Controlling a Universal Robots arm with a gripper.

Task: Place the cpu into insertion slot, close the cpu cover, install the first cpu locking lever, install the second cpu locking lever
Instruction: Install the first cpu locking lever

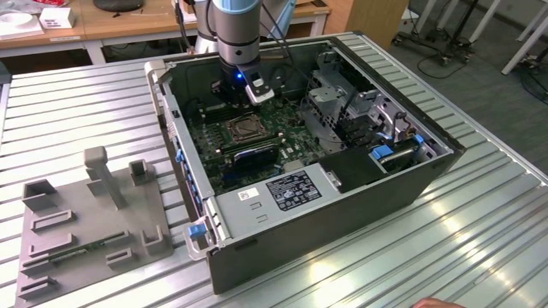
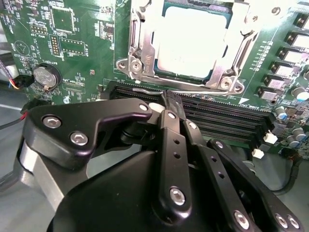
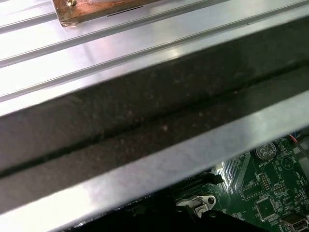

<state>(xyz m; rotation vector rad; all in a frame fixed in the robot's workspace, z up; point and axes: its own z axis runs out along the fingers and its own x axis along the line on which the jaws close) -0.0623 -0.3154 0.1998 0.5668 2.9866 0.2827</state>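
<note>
cpu (image 2: pixel 193 41) seated in the insertion slot (image 1: pixel 242 129): flat square, pale matte metal top, corners squared off. cpu cover (image 2: pixel 142 29) lies down flat over it, a thin stamped frame of bright steel with its cut-out centre framing the chip and screw heads at the corners. Thin wire locking lever (image 2: pixel 193 90) runs along the cover's edge nearest the memory slots (image 2: pixel 222 121); whether it is hooked home, cannot tell. Judged step: placing and cover are done, lever work is in hand. That step calls for a fine downward and sideways push on a springy wire, tucked under its catch without sliding onto the board. Gripper (image 2: pixel 170 102) hangs just beside that edge, tips over the long black ribbed slots; jaws drawn together, nothing seen between them, black anodised links with bright bolt heads. Around the slot lies green motherboard (image 2: pixel 77 72), glossy and densely studded, with a round coin cell (image 2: pixel 46 76) toward one board edge. The board sits in the floor of an open dark case (image 1: pixel 342 212), the slot toward the far end, beside a grey perforated drive cage (image 1: pixel 330 102). The case rests mid-way on the ribbed aluminium surface (image 1: pixel 86 96); a grey moulded fixture tray (image 1: pixel 86 218) sits at its near corner on the exterior view's left.
</note>
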